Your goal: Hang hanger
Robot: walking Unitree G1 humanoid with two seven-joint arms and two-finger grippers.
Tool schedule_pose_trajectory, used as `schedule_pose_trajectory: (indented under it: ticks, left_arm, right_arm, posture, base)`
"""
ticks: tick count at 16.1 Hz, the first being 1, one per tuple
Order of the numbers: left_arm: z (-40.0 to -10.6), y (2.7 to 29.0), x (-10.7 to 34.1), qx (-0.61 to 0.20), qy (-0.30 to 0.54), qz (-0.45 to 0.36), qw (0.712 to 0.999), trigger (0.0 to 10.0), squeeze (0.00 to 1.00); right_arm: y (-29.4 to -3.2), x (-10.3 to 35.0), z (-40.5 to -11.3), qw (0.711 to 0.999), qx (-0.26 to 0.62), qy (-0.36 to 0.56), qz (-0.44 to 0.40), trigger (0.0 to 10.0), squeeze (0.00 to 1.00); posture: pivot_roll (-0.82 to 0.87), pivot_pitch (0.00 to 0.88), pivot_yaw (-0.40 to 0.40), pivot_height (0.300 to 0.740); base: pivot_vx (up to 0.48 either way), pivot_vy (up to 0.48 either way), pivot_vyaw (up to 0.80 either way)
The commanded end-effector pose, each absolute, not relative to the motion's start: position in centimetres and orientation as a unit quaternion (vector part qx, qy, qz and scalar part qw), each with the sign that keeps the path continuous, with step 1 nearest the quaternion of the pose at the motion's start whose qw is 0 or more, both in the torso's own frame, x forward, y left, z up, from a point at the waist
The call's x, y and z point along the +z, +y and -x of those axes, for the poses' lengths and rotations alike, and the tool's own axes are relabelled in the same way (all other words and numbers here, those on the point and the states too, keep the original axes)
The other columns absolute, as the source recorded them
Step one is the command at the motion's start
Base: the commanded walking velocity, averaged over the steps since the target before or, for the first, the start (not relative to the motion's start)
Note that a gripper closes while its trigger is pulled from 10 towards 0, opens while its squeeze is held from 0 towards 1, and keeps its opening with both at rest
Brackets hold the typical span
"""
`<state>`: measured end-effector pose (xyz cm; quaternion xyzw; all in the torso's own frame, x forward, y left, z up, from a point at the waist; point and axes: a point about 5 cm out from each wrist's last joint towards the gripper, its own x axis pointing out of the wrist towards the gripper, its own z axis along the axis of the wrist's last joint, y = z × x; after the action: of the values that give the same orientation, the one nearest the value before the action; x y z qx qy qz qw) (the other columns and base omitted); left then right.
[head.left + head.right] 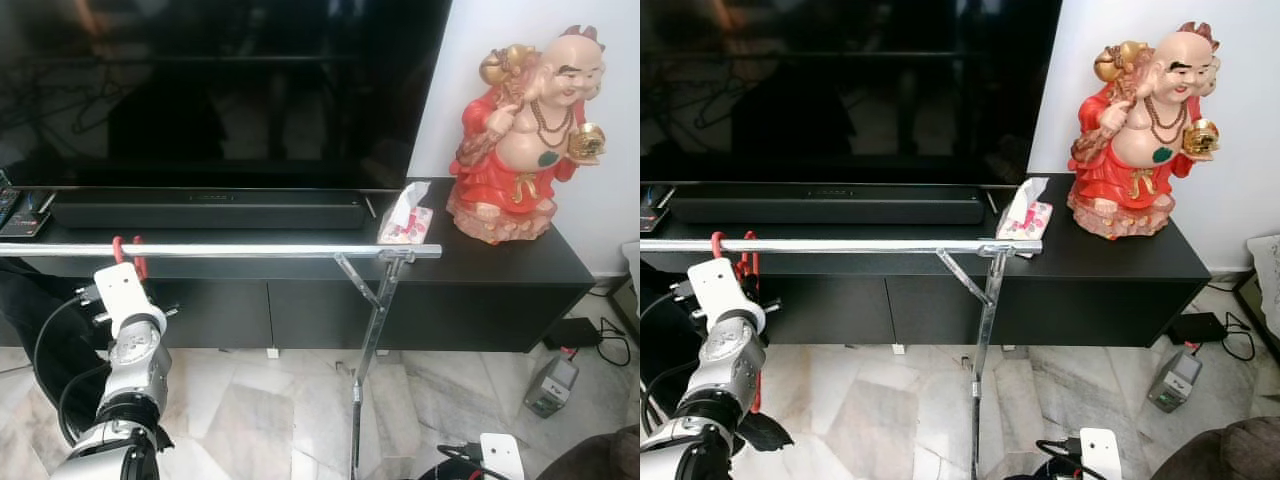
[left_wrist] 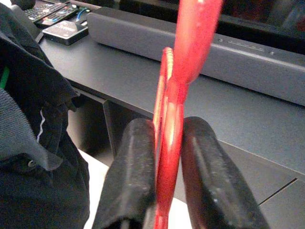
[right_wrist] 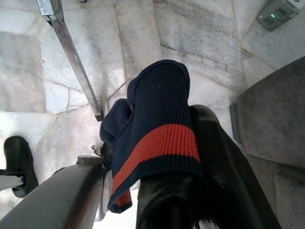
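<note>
— Why is the left claw raised to the rail?
— It's clamped on the red hanger, hook over the rail already.
— And the right claw?
— Low, pinching a navy sock.

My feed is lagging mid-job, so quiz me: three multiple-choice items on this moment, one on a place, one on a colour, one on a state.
1. Where is the hook of the red plastic hanger?
A. on the floor
B. at the silver metal rail
C. on the black TV cabinet

2. What colour is the stripe on the dark knitted garment at the right gripper?
A. red
B. white
C. yellow

3. How is the left gripper?
A. open, empty
B. shut on the hanger
C. shut on the tissue pack

Answers:
1 B: the hook loops over the rail near its left end.
2 A: a red band crosses the navy knit.
3 B: both black fingers press the hanger's red shaft.
</note>
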<state>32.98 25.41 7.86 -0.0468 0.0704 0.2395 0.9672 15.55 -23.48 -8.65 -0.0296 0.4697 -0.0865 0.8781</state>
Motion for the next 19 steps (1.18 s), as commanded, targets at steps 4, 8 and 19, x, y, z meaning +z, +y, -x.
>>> schedule_pose_trajectory:
  ticks: [4,8,19]
  left_arm:
    - [-33.2,25.4,8.1,0.232,0.065,0.050,0.969,0.0,0.00]
    - [-32.9,25.2,7.9,0.222,0.063,0.048,0.972,0.0,0.00]
    - [-28.3,21.9,9.0,-0.048,-0.014,-0.074,0.996,10.0,0.00]
  right_arm:
    - [-23.6,-8.5,-15.8,0.880,-0.084,0.466,0.034,10.0,0.00]
    - [-23.6,-8.5,-15.7,0.880,-0.084,0.467,0.034,10.0,0.00]
    - [-23.7,-8.5,-15.7,0.879,-0.081,0.469,0.037,10.0,0.00]
  posture:
    - [-0.03,0.000,-0.042,0.740]
    - [-0.03,0.000,-0.041,0.740]
    - [-0.01,0.000,-0.042,0.740]
  base:
    - [0.000,0.000,0.00]
    - [0.000,0.000,0.00]
    - [0.000,0.000,0.00]
